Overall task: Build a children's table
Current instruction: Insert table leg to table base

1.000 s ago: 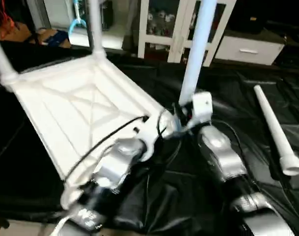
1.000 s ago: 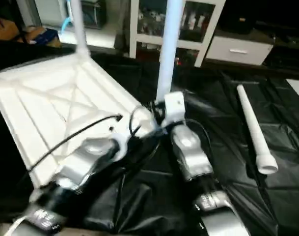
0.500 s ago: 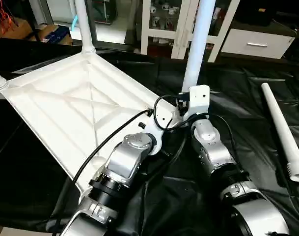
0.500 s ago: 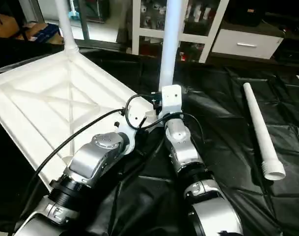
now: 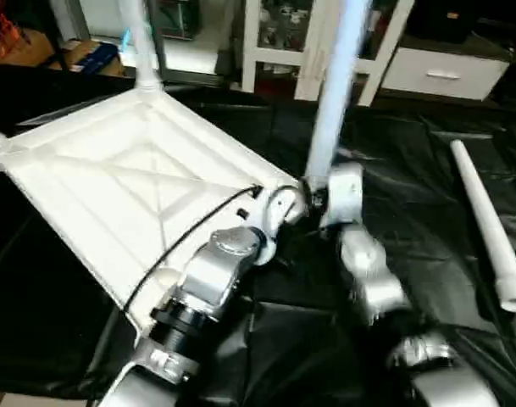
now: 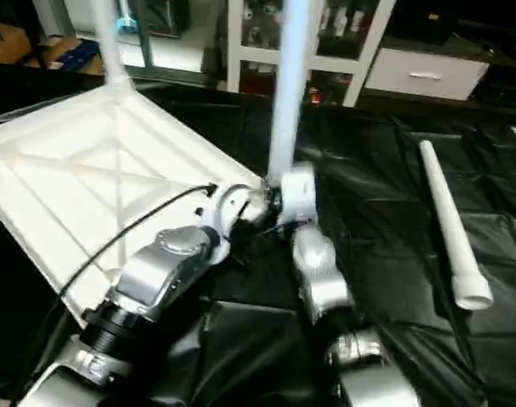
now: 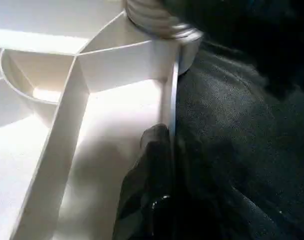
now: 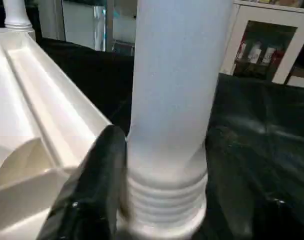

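Table top: the white table top (image 5: 130, 182) is lying underside up on the black cloth (image 5: 427, 254), filling the left half of the left eye view, its X ribs showing.
Legs: two legs (image 5: 141, 42) are standing in the sockets at the upper left; a third leg (image 5: 335, 93) is standing upright at the corner nearest the frame centre; the fourth leg (image 5: 486, 225) is lying loose on the cloth at the right edge, wide end toward the bottom.
Key relation: the upright leg is rising straight above the right gripper (image 8: 156, 200), long axis running up the frame, its ribbed base sitting at the corner socket; the left arm is the nearer one.
Right gripper: one black finger (image 8: 94, 185) is lying against the ribbed collar; whether it is gripping or letting go, I cannot tell.
Left gripper: the left gripper (image 7: 164, 165) is pinching the top's rim wall just beside that socket, clenched.
Arm pose: both silver forearms are reaching up from the bottom edge, converging on the centre corner.
Judgement: seating this leg looks nearly finished; one leg remains.
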